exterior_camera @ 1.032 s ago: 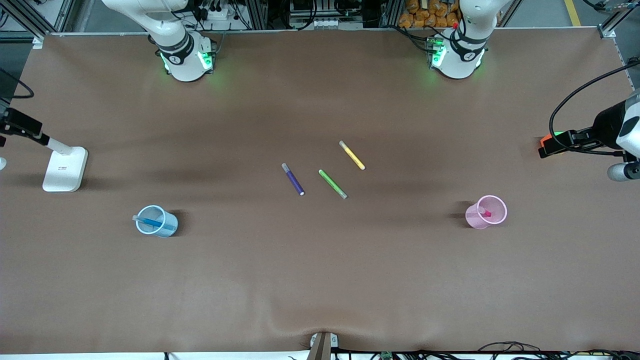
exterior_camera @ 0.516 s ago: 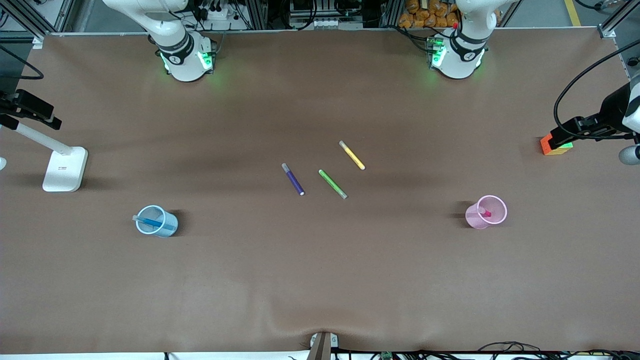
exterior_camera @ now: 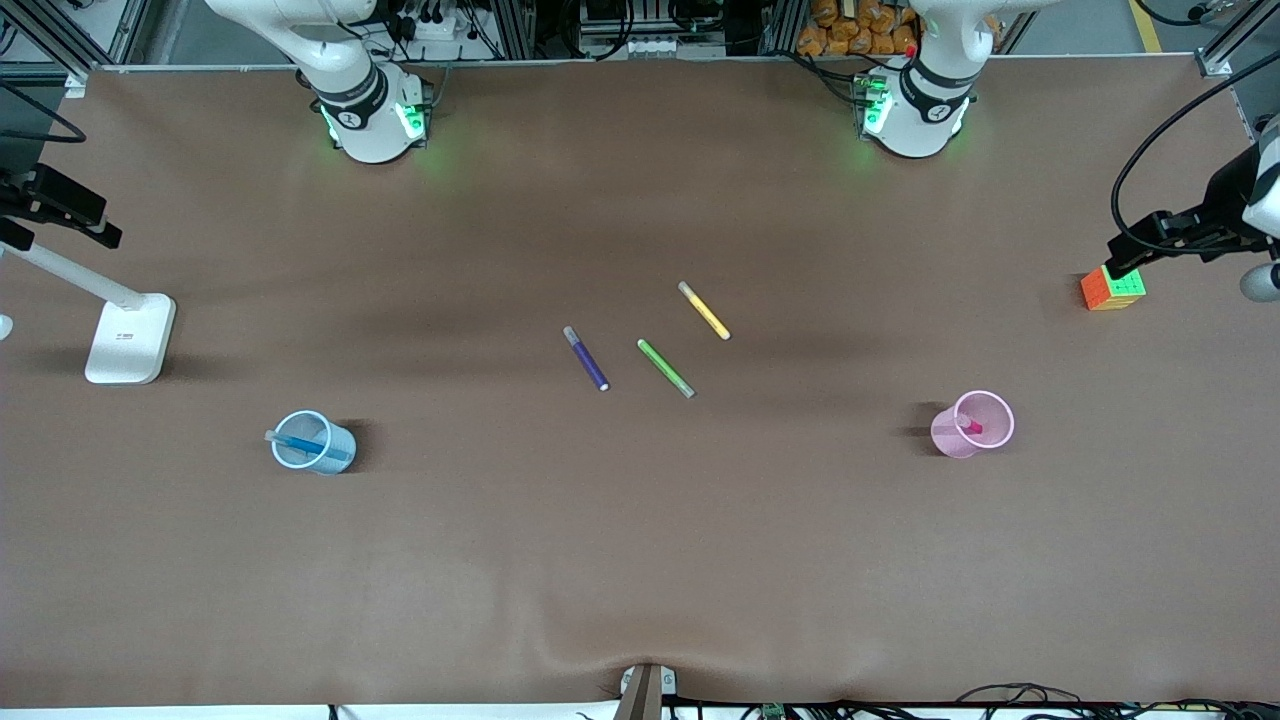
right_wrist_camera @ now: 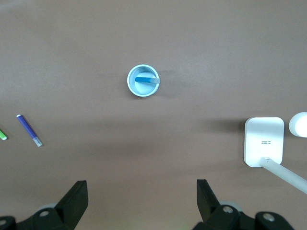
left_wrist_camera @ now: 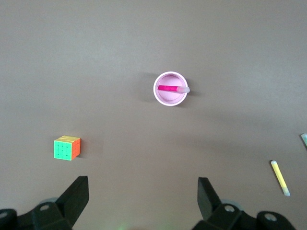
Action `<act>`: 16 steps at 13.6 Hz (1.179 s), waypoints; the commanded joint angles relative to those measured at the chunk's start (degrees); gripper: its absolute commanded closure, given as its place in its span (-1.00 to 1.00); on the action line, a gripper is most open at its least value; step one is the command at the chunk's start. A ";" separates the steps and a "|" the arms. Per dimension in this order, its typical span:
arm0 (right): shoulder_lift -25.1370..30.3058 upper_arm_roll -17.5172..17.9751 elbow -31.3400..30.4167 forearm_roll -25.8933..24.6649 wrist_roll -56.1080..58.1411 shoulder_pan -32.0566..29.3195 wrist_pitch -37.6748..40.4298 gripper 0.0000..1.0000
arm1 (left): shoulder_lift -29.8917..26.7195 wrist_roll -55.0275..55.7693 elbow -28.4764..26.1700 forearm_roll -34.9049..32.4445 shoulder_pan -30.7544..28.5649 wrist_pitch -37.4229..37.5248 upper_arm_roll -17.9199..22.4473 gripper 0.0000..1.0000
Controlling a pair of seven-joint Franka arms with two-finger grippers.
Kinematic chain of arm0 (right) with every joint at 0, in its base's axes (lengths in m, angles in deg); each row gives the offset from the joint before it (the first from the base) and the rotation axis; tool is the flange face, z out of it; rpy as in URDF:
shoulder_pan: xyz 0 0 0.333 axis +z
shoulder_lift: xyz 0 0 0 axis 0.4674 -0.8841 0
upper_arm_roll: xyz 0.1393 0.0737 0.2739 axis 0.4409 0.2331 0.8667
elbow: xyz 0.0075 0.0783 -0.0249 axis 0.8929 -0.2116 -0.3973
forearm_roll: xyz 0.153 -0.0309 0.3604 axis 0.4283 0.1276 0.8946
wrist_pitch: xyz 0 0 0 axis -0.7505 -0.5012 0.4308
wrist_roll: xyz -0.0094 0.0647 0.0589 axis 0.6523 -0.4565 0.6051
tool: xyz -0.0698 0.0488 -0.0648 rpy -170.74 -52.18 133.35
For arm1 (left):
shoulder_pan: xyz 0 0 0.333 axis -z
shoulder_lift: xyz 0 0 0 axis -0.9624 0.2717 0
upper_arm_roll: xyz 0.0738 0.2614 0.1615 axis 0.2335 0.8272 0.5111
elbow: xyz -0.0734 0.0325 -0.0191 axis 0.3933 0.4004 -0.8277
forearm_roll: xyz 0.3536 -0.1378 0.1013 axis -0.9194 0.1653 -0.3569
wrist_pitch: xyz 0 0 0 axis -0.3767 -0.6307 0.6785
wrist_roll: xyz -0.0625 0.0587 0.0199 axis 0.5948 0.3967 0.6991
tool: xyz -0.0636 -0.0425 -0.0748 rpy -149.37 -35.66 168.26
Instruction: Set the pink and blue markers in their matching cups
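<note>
Pink marker (exterior_camera: 970,426) in pink cup (exterior_camera: 990,404); blue marker (exterior_camera: 300,444) in blue cup (exterior_camera: 335,455). Left claw (left_wrist_camera: 141,196), right claw (right_wrist_camera: 139,199): both released, empty, high over counter (exterior_camera: 640,560).

light: even overhead, dimming mid-table (exterior_camera: 640,560) | shadows: soft, lying beside pink cup (exterior_camera: 972,424) | focus: holding sharp

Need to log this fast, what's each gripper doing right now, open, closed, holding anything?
Left gripper: open, holding nothing, high above the table near the pink cup.
Right gripper: open, holding nothing, high above the table near the blue cup.
</note>
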 commanded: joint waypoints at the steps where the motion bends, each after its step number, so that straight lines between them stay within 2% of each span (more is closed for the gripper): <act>1: 1.87 0.43 -1.51 -0.61 0.97 -0.59 0.21 -1.00 | -5.77 -0.93 -6.82 0.15 5.32 -2.20 4.31 -1.00; 3: 1.87 0.35 -1.52 -0.70 1.67 -0.68 0.30 -1.00 | -7.26 -5.21 -8.66 2.33 5.32 -2.37 4.31 -1.00; 7: 1.87 0.34 -1.69 -0.61 2.02 -0.68 0.48 -1.00 | -9.98 -5.59 -11.03 1.99 5.24 -2.19 3.52 -1.00; 10: 1.87 0.34 -1.69 -0.61 2.02 -0.68 0.48 -1.00 | -12.01 -5.59 -11.13 1.99 4.36 -1.59 1.42 -1.00; 16: 1.78 0.34 -1.78 -0.61 2.02 -0.68 0.83 -1.00 | -11.49 -7.34 -8.58 2.17 4.18 1.14 1.67 -1.00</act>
